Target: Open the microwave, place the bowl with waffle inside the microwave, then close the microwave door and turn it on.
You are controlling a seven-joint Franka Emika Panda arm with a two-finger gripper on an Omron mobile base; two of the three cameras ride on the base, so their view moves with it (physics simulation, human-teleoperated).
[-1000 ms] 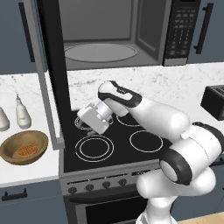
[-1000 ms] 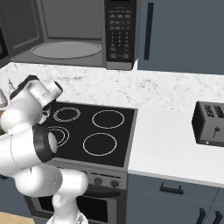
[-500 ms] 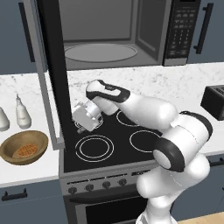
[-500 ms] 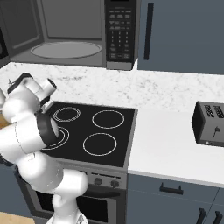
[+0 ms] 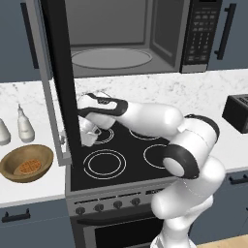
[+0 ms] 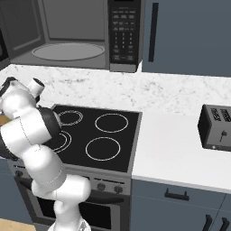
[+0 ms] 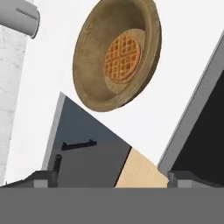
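Note:
The microwave (image 5: 145,34) hangs open above the stove, its grey inside and glass turntable (image 5: 111,58) showing. Its door (image 5: 60,82) is swung out to the left, edge-on to me. On the white counter left of the stove sits the brown wooden bowl (image 5: 10,164) with the waffle (image 5: 30,167) in it. My gripper (image 5: 86,137) hovers over the stove's left burners, right beside the door's lower edge, tips pointed toward the bowl. In the hand view the bowl (image 7: 92,57) and waffle (image 7: 122,57) lie ahead, and the gripper (image 7: 113,179) is open with nothing between its fingers.
Two small white shakers (image 5: 24,126) stand on the counter behind the bowl. A black toaster (image 6: 216,128) sits on the right counter. The keypad (image 6: 124,31) is on the microwave's right. The stove's steel edge (image 7: 192,109) runs close by the gripper's right finger.
My hand has swung left across the cooktop, from over the burners' middle to the door's lower edge, closer to the bowl. The gripper stayed open.

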